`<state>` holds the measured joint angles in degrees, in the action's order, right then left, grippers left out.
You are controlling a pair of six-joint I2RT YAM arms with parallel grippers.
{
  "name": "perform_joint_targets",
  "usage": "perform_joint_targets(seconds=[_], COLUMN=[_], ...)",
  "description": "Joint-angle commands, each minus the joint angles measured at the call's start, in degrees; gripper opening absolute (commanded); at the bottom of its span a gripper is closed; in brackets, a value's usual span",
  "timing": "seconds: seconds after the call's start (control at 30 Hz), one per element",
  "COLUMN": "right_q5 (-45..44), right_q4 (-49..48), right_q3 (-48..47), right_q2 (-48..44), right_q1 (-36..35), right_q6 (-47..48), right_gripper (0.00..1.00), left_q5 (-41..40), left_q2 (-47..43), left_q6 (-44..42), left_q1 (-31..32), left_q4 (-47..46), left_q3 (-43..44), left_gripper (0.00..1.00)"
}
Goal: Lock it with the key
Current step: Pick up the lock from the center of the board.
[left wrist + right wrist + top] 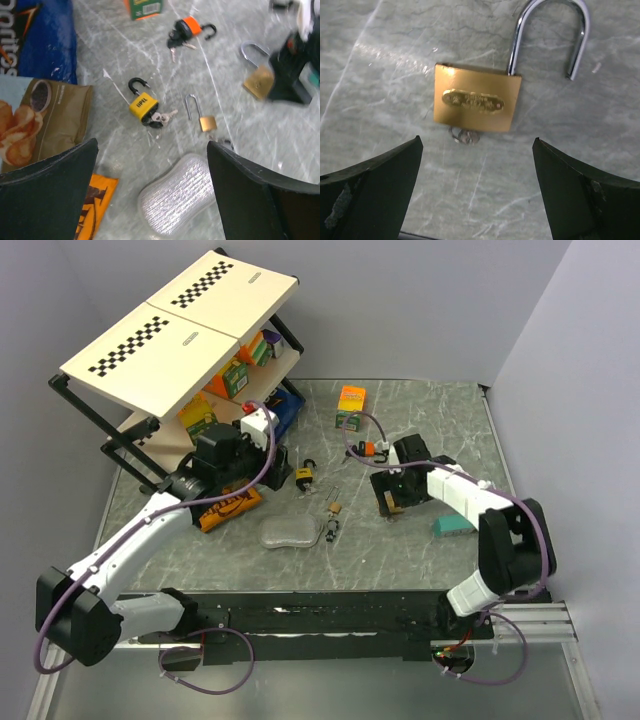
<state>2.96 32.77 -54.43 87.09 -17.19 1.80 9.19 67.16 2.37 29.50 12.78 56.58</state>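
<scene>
The square brass padlock (477, 102) lay flat on the grey marbled table (375, 65), mid-frame in the right wrist view, its steel shackle (581, 30) open at upper right. The right gripper (477, 145) and left gripper (150, 150) both stood wide and empty. Pinning the body squarely before pressing the shackle home would likely work best.

1. Yellow padlock (143, 104): black letters on its body, apparently "OPEL"
2. Blue snack bag (45, 40): partial white lettering cut by the frame edge, apparently "…ORITOS"
3. Brass padlock (477, 104): oval stamped plate, wording too fine to read
</scene>
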Motion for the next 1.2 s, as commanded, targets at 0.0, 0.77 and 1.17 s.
perform_joint_targets(seconds=[0.0,0.77,1.17], right_q5=[-0.76,-8.50,-6.39], right_q4=[-3.94,-0.61,1.50], right_q3=[-2.69,-7.35,-8.84], right_q2=[4.05,12.40,14.77], right_q1=[-0.65,-3.29,-2.85], right_q6=[-3.65,-7.52,-6.55], right_gripper=[1.00,0.88,0.80], left_q5=[-5.58,-12.44,-11.04], left_q2=[1.48,2.10,2.98], left_q6=[9.67,14.06,13.80], left_q1=[0.21,-0.23,-0.58], left_q4=[-5.66,-10.14,-9.44], left_q3=[0.02,-2.88,-2.70], left_gripper=[0.96,0.96,0.96])
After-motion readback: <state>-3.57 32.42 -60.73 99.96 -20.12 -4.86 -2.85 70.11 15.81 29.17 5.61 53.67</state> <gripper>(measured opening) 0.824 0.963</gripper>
